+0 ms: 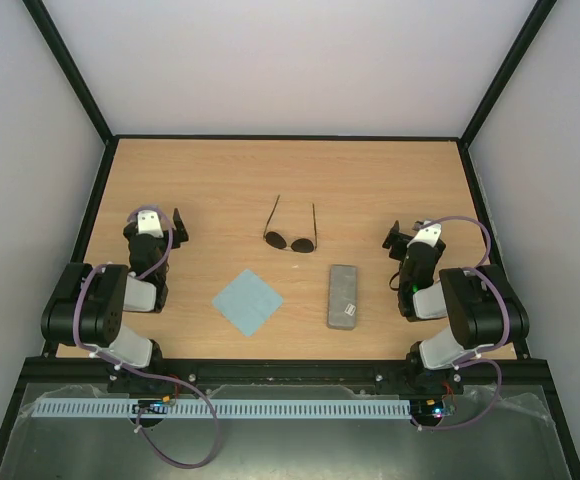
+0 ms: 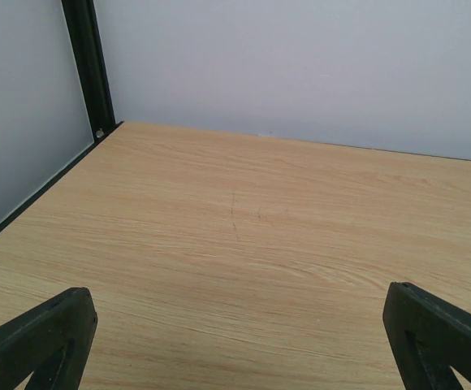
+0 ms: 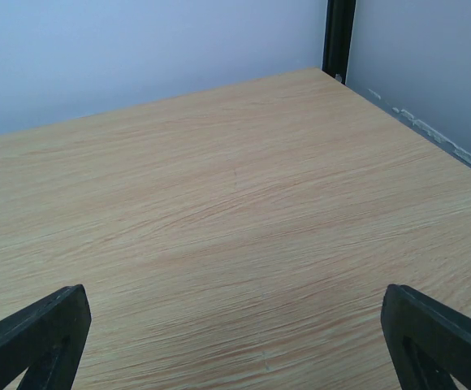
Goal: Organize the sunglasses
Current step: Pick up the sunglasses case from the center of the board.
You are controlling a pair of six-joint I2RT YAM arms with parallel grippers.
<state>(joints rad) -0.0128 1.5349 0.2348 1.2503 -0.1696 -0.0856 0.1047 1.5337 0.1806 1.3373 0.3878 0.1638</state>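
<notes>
While both arms' jaws stand open, the sunglasses lie unfolded near the case.

Three things lie mid-worktop. The sunglasses are farthest back, temple arms pointing away. A light blue cloth and a grey case lie nearer, all apart with wood between. The left claw and the right claw, both spread wide, face bare wood bounded by walls and black corner posts.

Lab rig: white walls, black frame, table
</notes>
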